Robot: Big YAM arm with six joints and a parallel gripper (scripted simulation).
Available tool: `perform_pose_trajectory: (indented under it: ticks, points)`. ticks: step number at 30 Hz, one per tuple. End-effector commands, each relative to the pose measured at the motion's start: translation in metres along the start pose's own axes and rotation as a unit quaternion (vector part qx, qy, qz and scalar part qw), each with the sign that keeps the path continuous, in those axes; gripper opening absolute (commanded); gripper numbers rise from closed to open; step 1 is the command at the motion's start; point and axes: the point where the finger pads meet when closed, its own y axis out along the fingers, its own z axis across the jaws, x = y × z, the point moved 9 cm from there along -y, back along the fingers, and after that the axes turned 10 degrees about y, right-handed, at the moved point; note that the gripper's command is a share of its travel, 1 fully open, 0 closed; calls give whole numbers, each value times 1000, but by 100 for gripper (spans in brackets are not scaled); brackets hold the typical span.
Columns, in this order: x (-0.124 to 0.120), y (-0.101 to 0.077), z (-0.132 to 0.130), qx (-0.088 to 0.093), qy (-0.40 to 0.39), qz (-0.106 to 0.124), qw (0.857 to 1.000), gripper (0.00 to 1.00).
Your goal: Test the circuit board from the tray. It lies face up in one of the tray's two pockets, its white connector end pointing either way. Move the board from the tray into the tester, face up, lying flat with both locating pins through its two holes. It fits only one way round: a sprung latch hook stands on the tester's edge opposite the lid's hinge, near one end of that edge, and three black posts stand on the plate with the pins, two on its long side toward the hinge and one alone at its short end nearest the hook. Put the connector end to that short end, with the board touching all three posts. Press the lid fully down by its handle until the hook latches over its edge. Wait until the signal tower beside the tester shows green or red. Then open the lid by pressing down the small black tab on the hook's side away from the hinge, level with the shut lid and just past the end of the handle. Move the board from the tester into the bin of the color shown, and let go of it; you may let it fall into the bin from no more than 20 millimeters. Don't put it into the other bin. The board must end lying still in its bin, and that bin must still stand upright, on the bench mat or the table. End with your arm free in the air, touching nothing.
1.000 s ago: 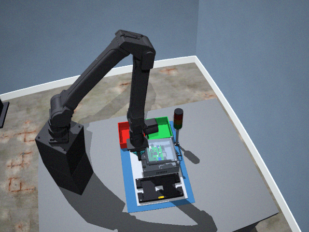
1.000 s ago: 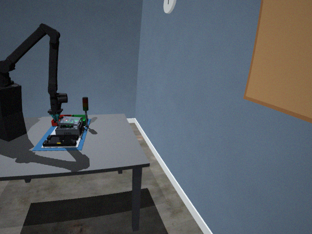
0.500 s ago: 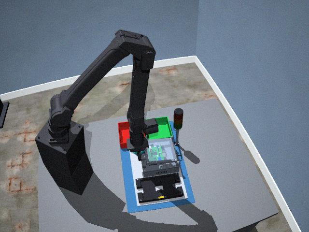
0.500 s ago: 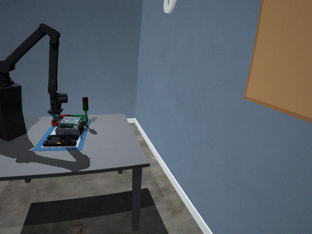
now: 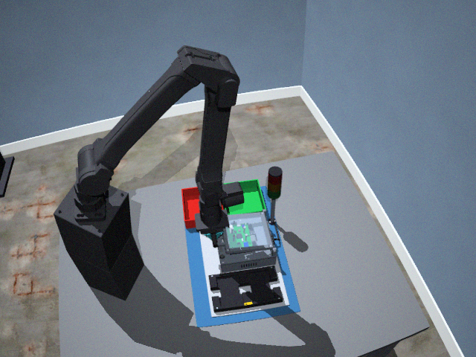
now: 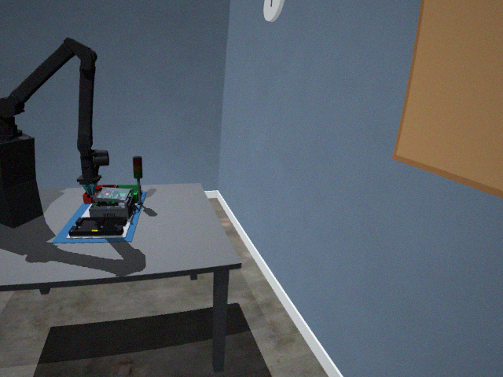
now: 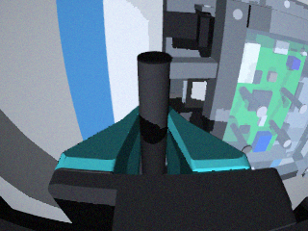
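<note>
My gripper (image 7: 153, 114) (image 5: 213, 235) (image 6: 89, 188) is shut on the lid's black round handle (image 7: 154, 80) at the tester's left side. The teal fingers clamp it from both sides. The green circuit board (image 5: 240, 235) (image 7: 262, 108) lies face up in the grey tester (image 5: 245, 263) (image 6: 106, 210) under the clear lid (image 5: 256, 223), which sits low over it. I cannot tell whether the hook holds the lid's edge. The signal tower (image 5: 274, 182) (image 6: 137, 166) stands to the tester's right and shows no bright light. The black tray (image 5: 245, 290) (image 6: 97, 227) lies in front with both pockets empty.
A red bin (image 5: 190, 207) and a green bin (image 5: 251, 196) stand side by side right behind the tester, the red one partly hidden by my arm. All stand on a blue mat (image 5: 195, 277) on the grey table (image 5: 346, 249).
</note>
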Motion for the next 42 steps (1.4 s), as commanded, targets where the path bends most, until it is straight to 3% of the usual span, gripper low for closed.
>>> perform_pose_trajectory:
  ticks: [1,42]
  points:
    - [-4,11,-2,1,2,1,1000,0]
    - [-4,17,-3,0,2,0,1000,0]
